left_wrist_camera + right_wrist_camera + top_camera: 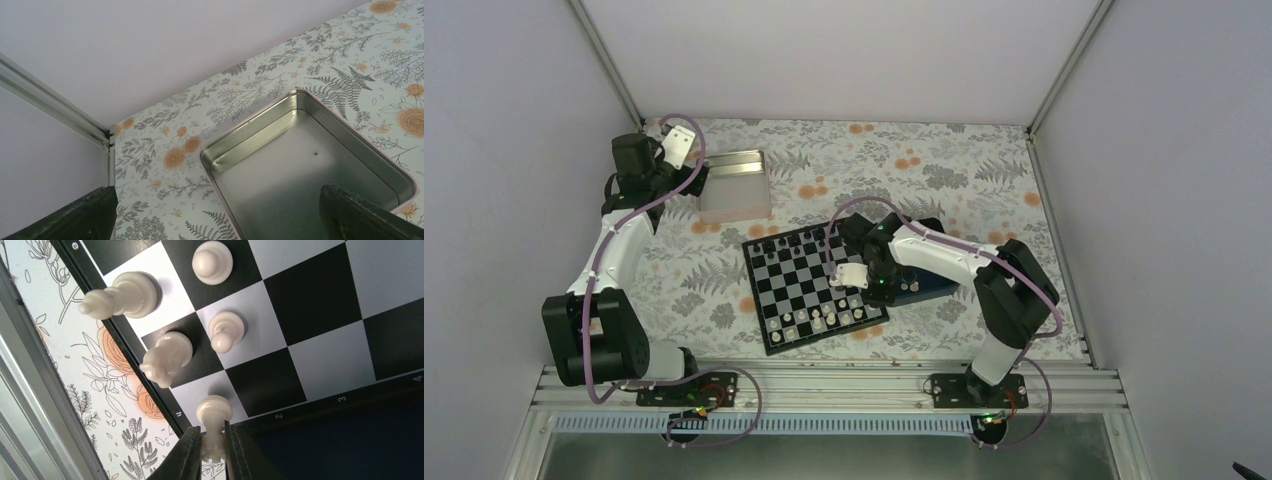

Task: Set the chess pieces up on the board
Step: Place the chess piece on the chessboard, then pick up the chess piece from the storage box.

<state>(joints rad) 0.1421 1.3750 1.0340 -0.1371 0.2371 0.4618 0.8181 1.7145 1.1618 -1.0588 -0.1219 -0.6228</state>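
My right claw (pixel 212 442) is pinched narrow on the top of a white rook (pixel 214 412), whose base sits at the corner square of the board (pixel 310 305), just beside the dark blue tray (pixel 350 440). Past it along the edge row stand a knight (pixel 167 357) and a bishop (pixel 122 295), with two pawns (pixel 226 330) one row in. Black pieces (pixel 789 243) line the board's far edge. Farthest off, my left claw (pixel 220 205) hangs wide open over a silver tin (pixel 300 165).

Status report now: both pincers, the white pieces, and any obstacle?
Left pincer open, by the tin. Right pincer shut on white rook at board corner. Knight on next square, apart from it.
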